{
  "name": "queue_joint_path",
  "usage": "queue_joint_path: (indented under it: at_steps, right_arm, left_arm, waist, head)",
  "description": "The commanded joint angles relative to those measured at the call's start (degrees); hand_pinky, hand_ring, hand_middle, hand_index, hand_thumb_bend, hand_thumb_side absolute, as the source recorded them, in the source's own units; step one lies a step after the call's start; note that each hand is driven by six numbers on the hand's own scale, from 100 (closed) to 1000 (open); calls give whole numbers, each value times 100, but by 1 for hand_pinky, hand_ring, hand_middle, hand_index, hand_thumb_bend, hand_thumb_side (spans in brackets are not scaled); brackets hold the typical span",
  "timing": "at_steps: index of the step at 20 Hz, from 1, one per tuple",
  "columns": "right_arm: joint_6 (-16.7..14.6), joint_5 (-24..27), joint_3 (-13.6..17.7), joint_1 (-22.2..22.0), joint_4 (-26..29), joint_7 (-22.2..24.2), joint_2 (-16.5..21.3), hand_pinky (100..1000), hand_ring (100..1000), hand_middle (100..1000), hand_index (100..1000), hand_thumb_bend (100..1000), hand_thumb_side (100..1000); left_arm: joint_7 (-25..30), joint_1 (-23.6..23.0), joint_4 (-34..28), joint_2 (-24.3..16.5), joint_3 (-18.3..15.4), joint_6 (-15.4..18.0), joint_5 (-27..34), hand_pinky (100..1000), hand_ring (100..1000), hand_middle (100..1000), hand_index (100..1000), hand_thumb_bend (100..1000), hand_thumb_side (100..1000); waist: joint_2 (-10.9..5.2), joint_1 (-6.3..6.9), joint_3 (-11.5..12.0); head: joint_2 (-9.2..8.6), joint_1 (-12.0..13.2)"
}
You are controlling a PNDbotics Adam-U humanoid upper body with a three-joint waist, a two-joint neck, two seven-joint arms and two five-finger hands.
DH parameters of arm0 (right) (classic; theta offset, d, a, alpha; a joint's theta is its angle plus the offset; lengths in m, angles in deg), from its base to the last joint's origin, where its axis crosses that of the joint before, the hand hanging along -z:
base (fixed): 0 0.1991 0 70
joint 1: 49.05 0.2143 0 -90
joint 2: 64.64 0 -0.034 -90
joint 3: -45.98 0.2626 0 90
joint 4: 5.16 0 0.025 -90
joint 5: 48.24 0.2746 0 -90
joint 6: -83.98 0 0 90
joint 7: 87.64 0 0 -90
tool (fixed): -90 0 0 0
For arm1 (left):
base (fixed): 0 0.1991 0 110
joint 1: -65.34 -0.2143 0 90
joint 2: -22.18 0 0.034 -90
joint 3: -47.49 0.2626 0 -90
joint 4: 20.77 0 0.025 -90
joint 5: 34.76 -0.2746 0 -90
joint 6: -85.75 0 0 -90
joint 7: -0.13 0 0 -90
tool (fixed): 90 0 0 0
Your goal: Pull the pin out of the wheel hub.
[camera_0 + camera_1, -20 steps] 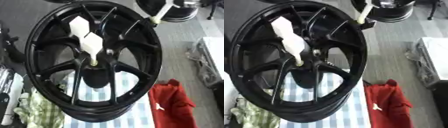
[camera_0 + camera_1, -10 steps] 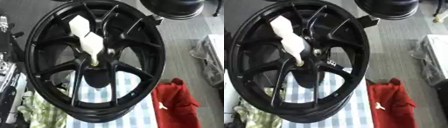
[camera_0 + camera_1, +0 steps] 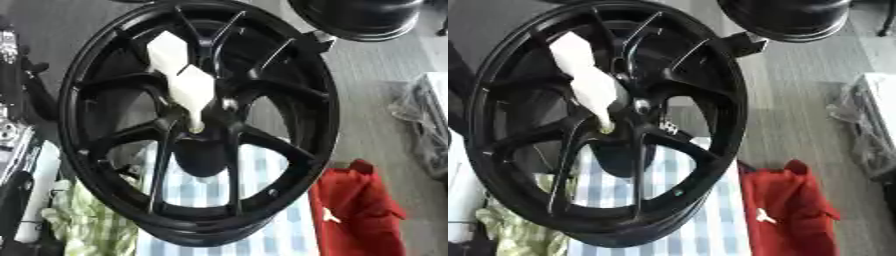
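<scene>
Pin still in the hub, no hand at it.

The pin point(image 3: 185, 89) is a pale, thick piece that sits in the centre of the black wheel point(image 3: 297, 70); its thin tip goes into the hub point(image 3: 203, 127) and its wide end points up and to the left, out toward the camera. So its long axis leans from the hub to the upper left, and I judge the pull must go along this line, not sideways, because the spokes stand close on both sides. I cannot make out a robot hand for certain in either view, so I cannot say which arm is nearer or how the fingers are. The wheel rests tilted on a blue checked cloth point(image 3: 206, 192). A red bag point(image 3: 354, 205) lies just to the right, a green cloth point(image 3: 83, 225) at the lower left, and a second wheel point(image 3: 363, 17) stands behind.
</scene>
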Motion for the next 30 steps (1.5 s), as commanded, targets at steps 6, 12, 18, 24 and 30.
queue_joint_path:
  at_steps: [6, 12, 18, 24, 30]
  right_arm:
    - [-339, -796, 662, -1138, 638, 144, -278, 922, 923, 849, 872, 493, 100]
    - [-282, -500, 953, -1930, 1310, -345, -449, 910, 895, 823, 848, 521, 136]
    - [-336, 102, 954, -1412, 1906, -951, -635, 910, 860, 798, 807, 326, 331]
    - [-696, 692, 496, -534, 1866, -1541, -899, 921, 865, 811, 815, 342, 324]
    - [-1165, 1306, 312, 100, 1810, -2155, -1379, 917, 811, 776, 785, 478, 274]
  left_arm:
    - [107, 118, -101, -89, 85, -33, 14, 696, 894, 818, 772, 347, 731]
    - [175, 136, -92, -41, 151, -53, 10, 696, 895, 818, 771, 345, 732]
    - [213, 144, -90, 2, 193, -61, 4, 696, 897, 818, 772, 344, 731]
    - [210, 177, -116, 58, 202, -43, 1, 697, 898, 819, 773, 345, 729]
    - [237, 219, -177, 166, 252, -16, 6, 697, 900, 821, 774, 343, 726]
  waist:
    - [-143, -22, 142]
    - [-195, -32, 265]
    - [-234, -19, 341]
    - [-228, 4, 408]
    - [-220, 67, 554]
  head:
    - [-15, -160]
    - [25, -287]
    - [34, -339]
    - [22, -370]
    - [42, -493]
